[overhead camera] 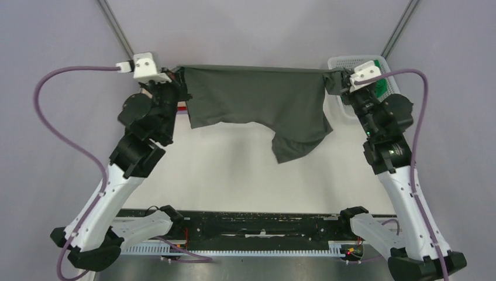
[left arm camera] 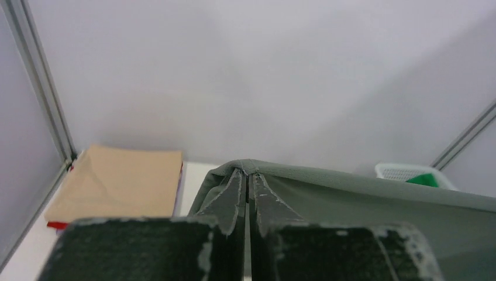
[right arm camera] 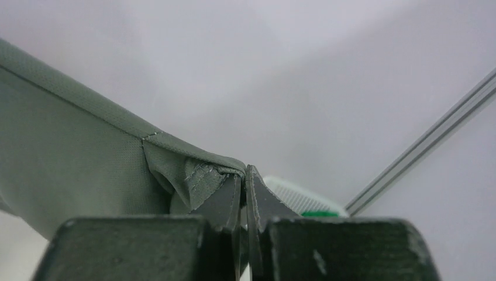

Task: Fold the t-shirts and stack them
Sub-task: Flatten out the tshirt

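A dark grey t-shirt (overhead camera: pixel 257 99) hangs stretched above the far half of the table, its top edge taut between both arms and a sleeve drooping at lower right. My left gripper (overhead camera: pixel 178 75) is shut on the shirt's left corner; in the left wrist view the cloth (left arm camera: pixel 351 187) drapes over the closed fingertips (left arm camera: pixel 248 172). My right gripper (overhead camera: pixel 339 76) is shut on the right corner, whose hem (right arm camera: pixel 193 175) bunches beside the fingertips (right arm camera: pixel 244 171). A folded tan t-shirt (left arm camera: pixel 120 181) lies at the far left on a red one (left arm camera: pixel 57 225).
A white mesh basket (overhead camera: pixel 342 61) stands at the far right corner with a bright green shirt (overhead camera: pixel 383 88) inside, also seen in the left wrist view (left arm camera: pixel 430 178). Grey walls with metal frame posts (overhead camera: pixel 117 26) enclose the table (overhead camera: pixel 234 175).
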Robot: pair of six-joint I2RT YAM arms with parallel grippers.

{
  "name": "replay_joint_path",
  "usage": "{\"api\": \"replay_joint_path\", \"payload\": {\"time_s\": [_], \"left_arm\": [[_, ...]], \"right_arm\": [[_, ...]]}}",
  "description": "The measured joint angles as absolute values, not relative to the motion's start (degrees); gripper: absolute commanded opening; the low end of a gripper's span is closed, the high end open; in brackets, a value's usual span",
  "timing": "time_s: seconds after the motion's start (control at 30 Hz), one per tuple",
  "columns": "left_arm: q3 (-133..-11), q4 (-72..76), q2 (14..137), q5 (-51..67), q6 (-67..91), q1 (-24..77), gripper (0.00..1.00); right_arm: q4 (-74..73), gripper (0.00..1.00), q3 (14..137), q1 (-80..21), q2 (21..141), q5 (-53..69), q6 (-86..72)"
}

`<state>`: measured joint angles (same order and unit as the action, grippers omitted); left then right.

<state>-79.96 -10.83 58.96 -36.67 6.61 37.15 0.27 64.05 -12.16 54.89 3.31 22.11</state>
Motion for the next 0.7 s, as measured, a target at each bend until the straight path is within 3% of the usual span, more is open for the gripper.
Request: {"api": "replay_joint_path", "payload": {"time_s": [0.43, 0.7], "left_arm": [[-84.03, -9.37, 45.65, -20.58, -0.23, 37.43, 0.02], [-86.96, -10.2, 43.86, -14.98, -0.51, 37.47, 0.02]], "right_arm": [[-14.15, 0.0, 84.86, -12.27, 43.75, 20.12, 31.9], [-16.51, 0.0, 86.56, -12.25, 40.45, 23.64, 34.52]]}}
